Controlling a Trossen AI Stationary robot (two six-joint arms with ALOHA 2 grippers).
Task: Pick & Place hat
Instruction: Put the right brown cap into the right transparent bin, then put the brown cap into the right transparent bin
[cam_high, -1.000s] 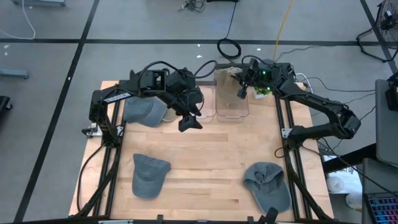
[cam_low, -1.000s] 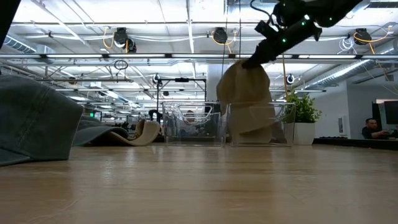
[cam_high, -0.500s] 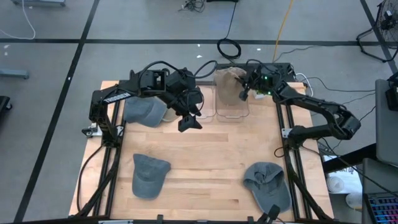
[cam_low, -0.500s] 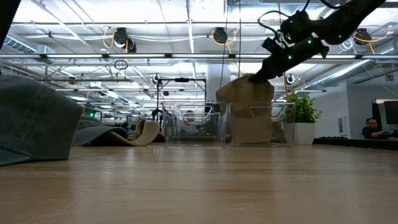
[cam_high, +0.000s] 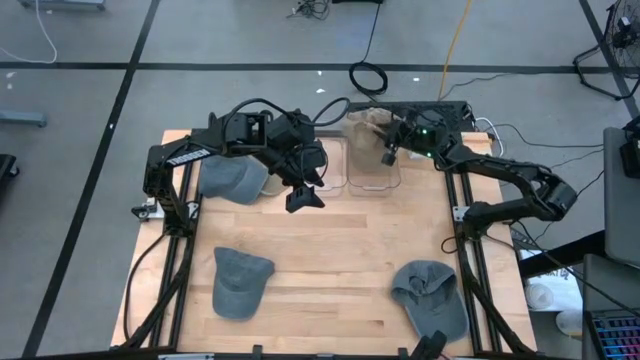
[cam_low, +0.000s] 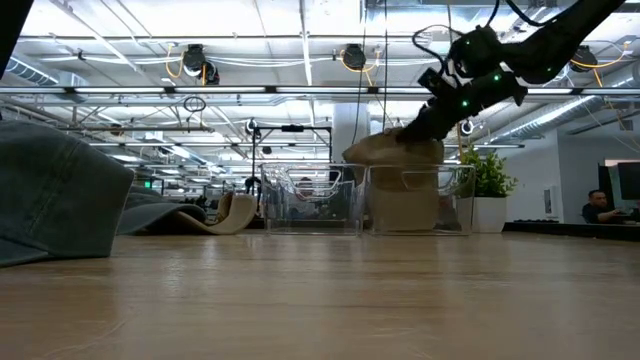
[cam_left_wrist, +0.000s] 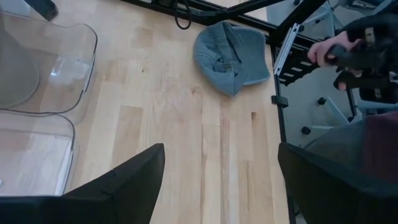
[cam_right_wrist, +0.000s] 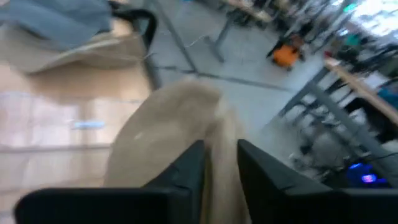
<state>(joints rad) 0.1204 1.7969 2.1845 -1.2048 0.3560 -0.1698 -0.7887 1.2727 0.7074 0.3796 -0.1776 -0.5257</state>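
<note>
A tan hat (cam_low: 402, 185) sits partly inside the right of two clear bins (cam_high: 373, 172), with its top bunched above the rim; it also shows in the high view (cam_high: 362, 122). My right gripper (cam_low: 412, 130) is opening on that top, above the bin. My left gripper (cam_high: 303, 197) hovers open over the table in front of the left clear bin (cam_high: 333, 160) and touches nothing. Three grey-blue hats lie brim-down on the wood: one far left (cam_high: 232, 178), one near left (cam_high: 240, 282), one near right (cam_high: 432, 297). My right gripper is letting go of a bunched fold at the top of the tan hat (cam_right_wrist: 214, 134) between its two fingers (cam_right_wrist: 186, 171). It comes slanting down from the table's right side. The hat sags below the fingers, its lower part resting inside the clear bin (cam_low: 415, 205).
Metal frame rails run along both sides of the table (cam_high: 320, 250). The wood between the bins and the near hats lies bare. In the left wrist view a grey hat (cam_left_wrist: 231, 55) lies ahead and a person's hand (cam_left_wrist: 326, 51) shows beyond the table's edge.
My right gripper has come down toward the right clear bin, and is now opening on the tan hat. The hat, which hung mostly above the rim, has sunk into the bin and slumped, its top now bunched just over the rim.
</note>
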